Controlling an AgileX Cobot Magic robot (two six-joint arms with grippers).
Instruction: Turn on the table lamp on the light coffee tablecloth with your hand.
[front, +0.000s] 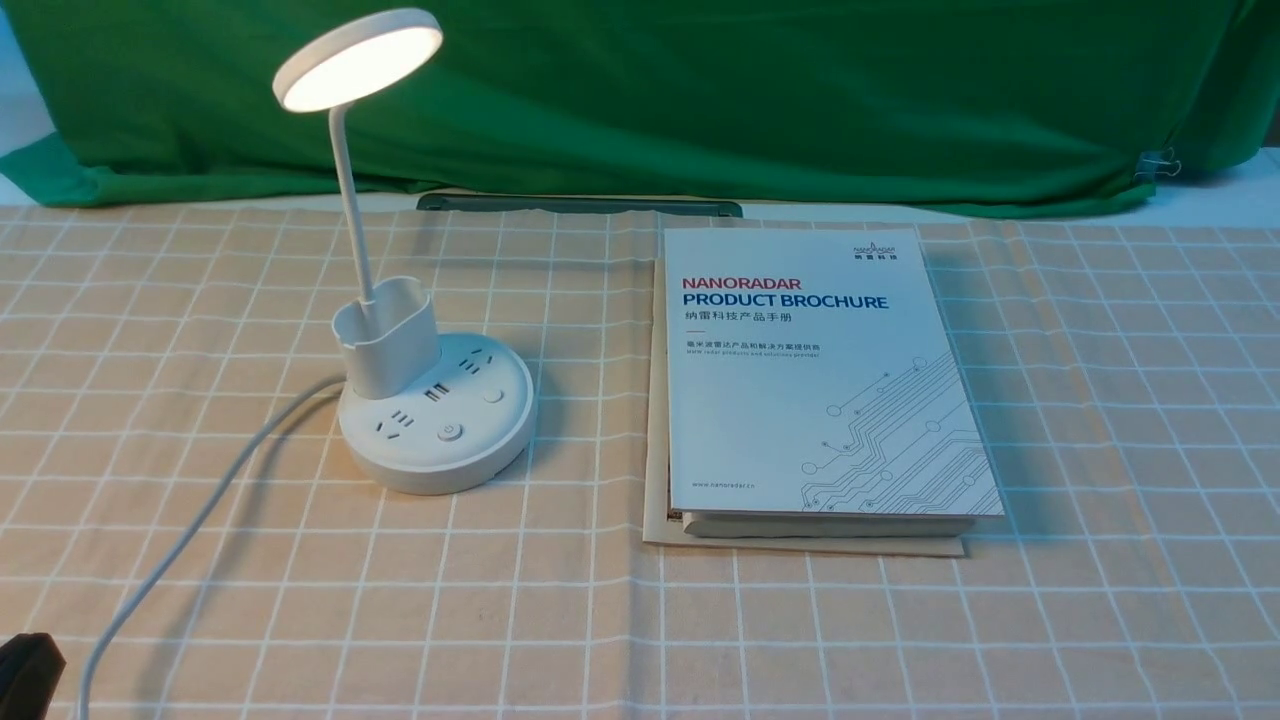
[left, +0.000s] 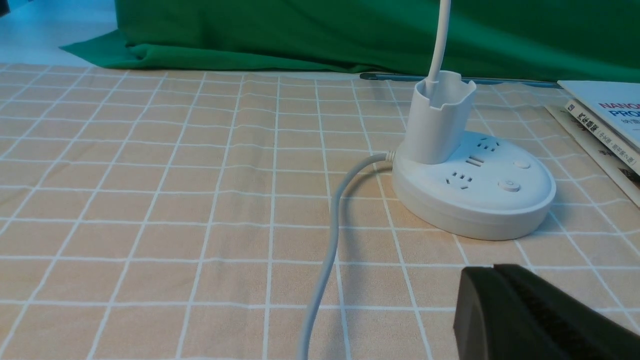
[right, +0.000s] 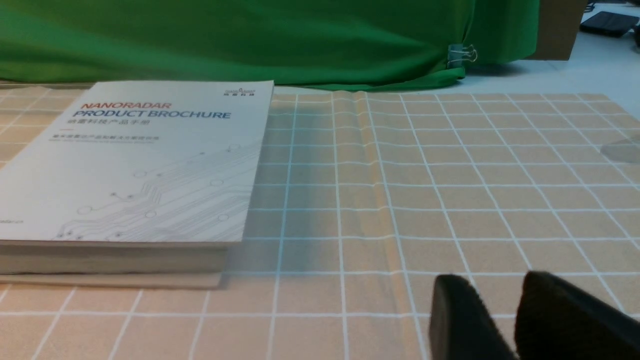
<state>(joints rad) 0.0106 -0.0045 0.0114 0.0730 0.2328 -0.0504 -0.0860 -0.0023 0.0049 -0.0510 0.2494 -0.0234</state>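
Lamp (front: 368, 205), front view: disc head glowing, standing upright on the left part of the tan gridded tablecloth (front: 820, 640), cup holder (front: 390, 345) and buttons on the round base (front: 440, 450). Sits farther forward and to the right of left gripper (front: 28, 672), well apart. White cord (front: 212, 500) running from base toward the near edge, passing just beside that gripper. Brochure (front: 820, 370) on stacked books, right of lamp.

Left wrist view: fingers (left: 482, 305) together, closed, nothing held. Lamp base beyond the tips, not touching; disc head out of frame.

Right wrist view: right gripper (right: 492, 277) slightly open, gap visible, nothing between fingers. Brochure stack and green cloth (right: 225, 40) beyond; lamp out of view.
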